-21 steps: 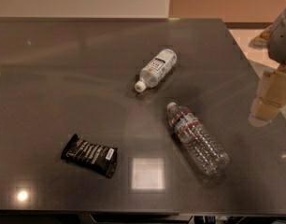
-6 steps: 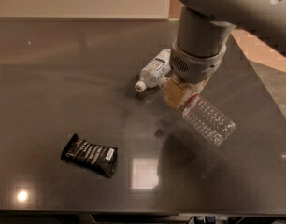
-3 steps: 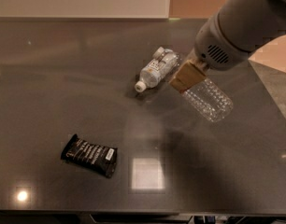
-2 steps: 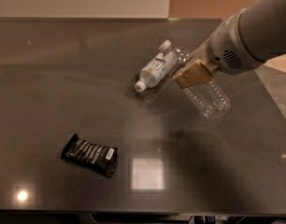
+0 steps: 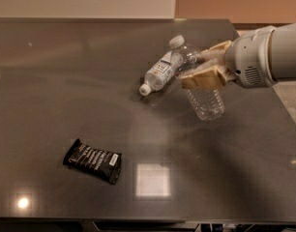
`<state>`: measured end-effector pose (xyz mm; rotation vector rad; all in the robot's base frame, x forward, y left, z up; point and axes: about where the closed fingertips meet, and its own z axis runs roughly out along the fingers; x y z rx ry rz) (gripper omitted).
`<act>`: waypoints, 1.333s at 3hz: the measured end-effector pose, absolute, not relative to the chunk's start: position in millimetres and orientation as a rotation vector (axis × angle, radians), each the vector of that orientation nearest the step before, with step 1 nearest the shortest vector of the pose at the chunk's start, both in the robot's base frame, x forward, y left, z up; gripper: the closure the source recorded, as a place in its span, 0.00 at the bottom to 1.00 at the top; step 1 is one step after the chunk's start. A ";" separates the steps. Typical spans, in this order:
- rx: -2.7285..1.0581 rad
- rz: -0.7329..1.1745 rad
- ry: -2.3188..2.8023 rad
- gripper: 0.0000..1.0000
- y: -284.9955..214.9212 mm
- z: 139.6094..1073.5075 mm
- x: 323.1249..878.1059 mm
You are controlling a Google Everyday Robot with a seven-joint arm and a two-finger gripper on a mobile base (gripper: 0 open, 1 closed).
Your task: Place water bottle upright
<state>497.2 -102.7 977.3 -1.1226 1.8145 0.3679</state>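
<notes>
My gripper (image 5: 202,67) comes in from the right and is shut on the water bottle (image 5: 205,100), a clear ribbed plastic bottle. I hold it around its upper body, lifted off the table. Its white cap (image 5: 176,41) points up and to the left, its base hangs down and to the right, so it is tilted. The label band is hidden by my fingers (image 5: 201,77).
A shorter bottle with a large white label (image 5: 158,73) lies on its side just left of the gripper, cap toward the front left. A black snack packet (image 5: 93,160) lies front left. The dark table (image 5: 66,81) ends close on the right.
The water bottle was lying on the table, then I closed on it and lifted it. Over the last second it has rotated from base-right toward cap-up.
</notes>
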 end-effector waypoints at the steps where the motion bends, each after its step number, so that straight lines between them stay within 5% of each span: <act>1: -1.165 0.422 1.675 1.00 -93.1 986.3 491.3; 4: -1.120 0.502 1.361 1.00 -105.8 968.5 465.3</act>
